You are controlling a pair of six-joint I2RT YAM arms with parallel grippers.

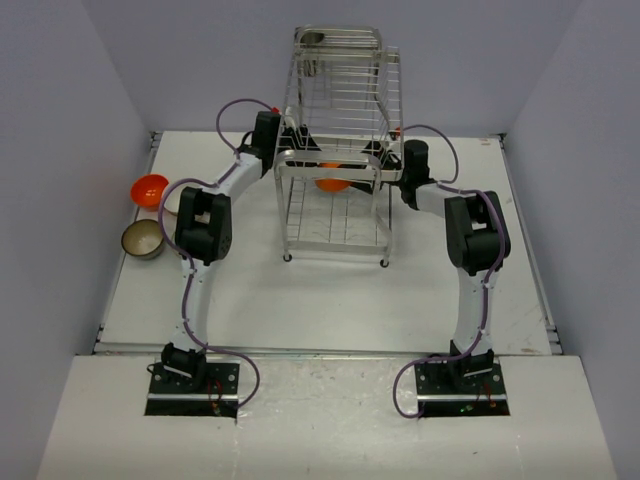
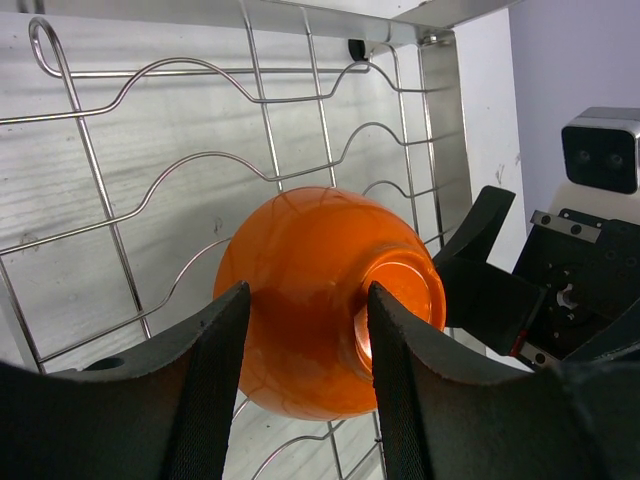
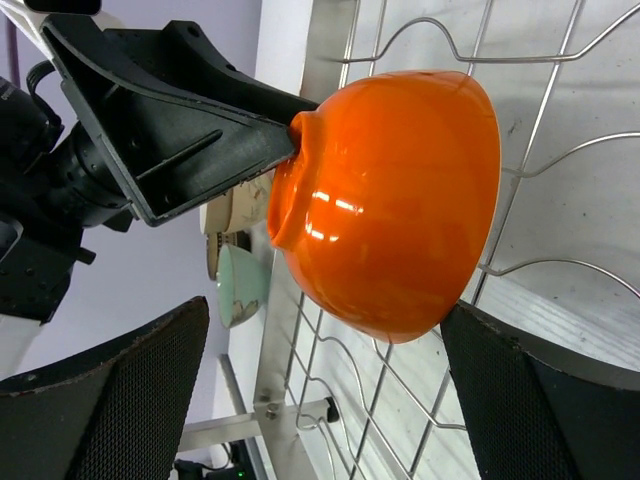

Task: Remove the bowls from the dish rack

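Clamps down with the left gripper on the orange bowl, fingers either side near its foot. Sits tilted on a wire shelf inside the rack, foot turned toward the left arm. Hangs wide open opposite with the right gripper, flanking the bowl, touching nothing. Over on the table's left side: second orange bowl, brown bowl near it, both well apart from the rack.

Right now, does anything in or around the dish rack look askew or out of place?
Only the orange bowl: it is tipped on its side inside the dish rack, foot ring toward the left gripper, which clamps it, while the open right gripper straddles the same bowl. Nothing looks spilled or broken.
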